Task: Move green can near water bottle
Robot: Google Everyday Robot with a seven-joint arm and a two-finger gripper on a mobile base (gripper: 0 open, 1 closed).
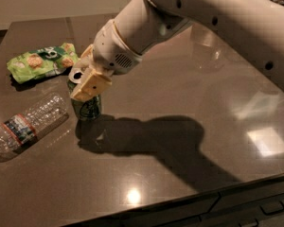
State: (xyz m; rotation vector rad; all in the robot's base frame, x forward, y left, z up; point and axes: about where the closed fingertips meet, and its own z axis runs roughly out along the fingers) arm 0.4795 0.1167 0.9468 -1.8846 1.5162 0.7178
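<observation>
The green can (87, 108) is held upright just above the dark table, its dark green side with pale swirls showing below my gripper (85, 84). The gripper comes down from the upper right and is shut on the can's top. The water bottle (23, 126) lies on its side at the left, clear and crinkled, with a red, white and blue label. The can is just right of the bottle's far end, a small gap apart.
A light green snack bag (42, 61) lies at the back left. The table's front edge (180, 202) runs along the bottom, with drawers below. My arm's shadow falls across the middle of the table.
</observation>
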